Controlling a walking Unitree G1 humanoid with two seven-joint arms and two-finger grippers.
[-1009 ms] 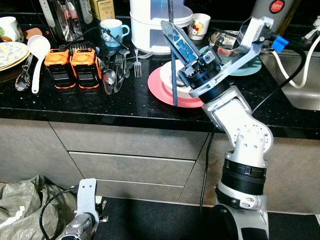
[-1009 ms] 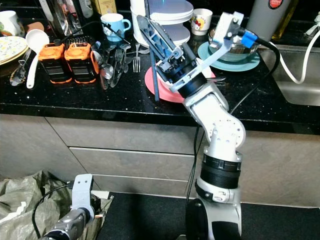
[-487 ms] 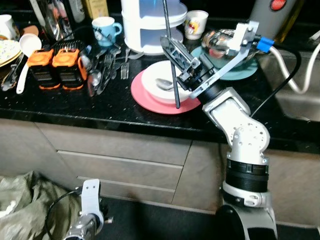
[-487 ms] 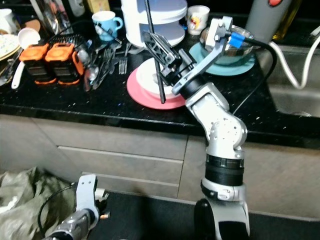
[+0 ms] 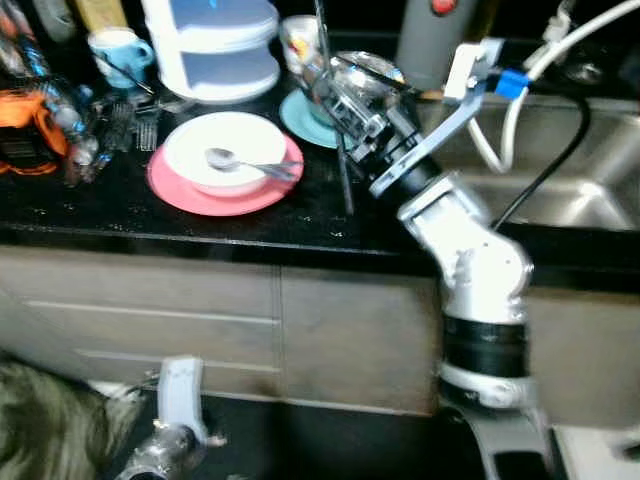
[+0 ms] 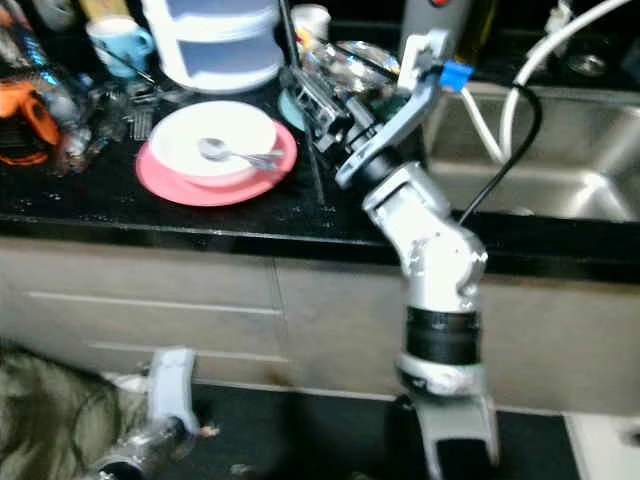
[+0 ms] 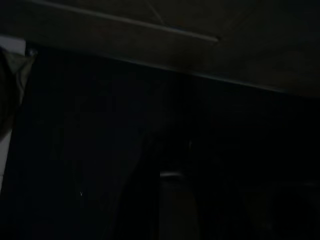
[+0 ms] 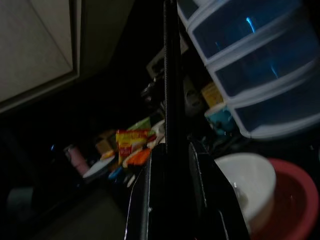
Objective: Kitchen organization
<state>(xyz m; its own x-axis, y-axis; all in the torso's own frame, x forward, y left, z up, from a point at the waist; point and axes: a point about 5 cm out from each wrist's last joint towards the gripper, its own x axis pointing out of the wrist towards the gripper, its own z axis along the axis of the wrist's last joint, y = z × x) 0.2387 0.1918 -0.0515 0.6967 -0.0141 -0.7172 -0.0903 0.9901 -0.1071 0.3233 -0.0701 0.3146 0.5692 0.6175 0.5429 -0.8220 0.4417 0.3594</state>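
Whole view is shifted toward sink since a second ago (camera turned, things not moved). Right tool is kept clamped on thin dark rod, held upright above table, now clear of pink plate and white bowl. Spoon is left in bowl. Rod probably being carried sinkward. Left tool hangs idle; finger state cannot be told.

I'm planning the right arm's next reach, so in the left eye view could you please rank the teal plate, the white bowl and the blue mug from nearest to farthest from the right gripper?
From the right gripper:
1. Teal plate, just beside it toward the robot's left.
2. White bowl on the pink plate, further left.
3. Blue mug, far left at the back of the counter.
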